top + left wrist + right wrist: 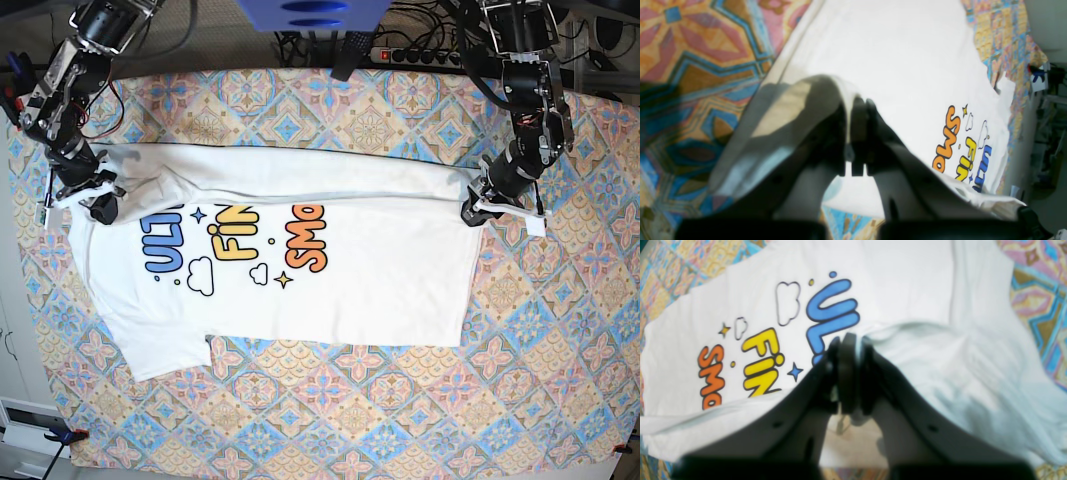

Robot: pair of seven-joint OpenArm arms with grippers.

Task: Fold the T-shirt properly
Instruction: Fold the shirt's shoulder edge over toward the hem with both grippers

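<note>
Left claw [858, 133]: we see it closed, pinching the T-shirt [300, 260] fold.
Right claw [848, 373]: closed on shirt edge.
Counter [400, 420]: patterned cloth under us.

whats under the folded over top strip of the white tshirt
The large white cotton T-shirt has its far edge folded toward the camera, over its printed front. The fold covers the upper parts of the blue, yellow and orange lettering; the lower parts show. The rest of each word is hidden.
</note>
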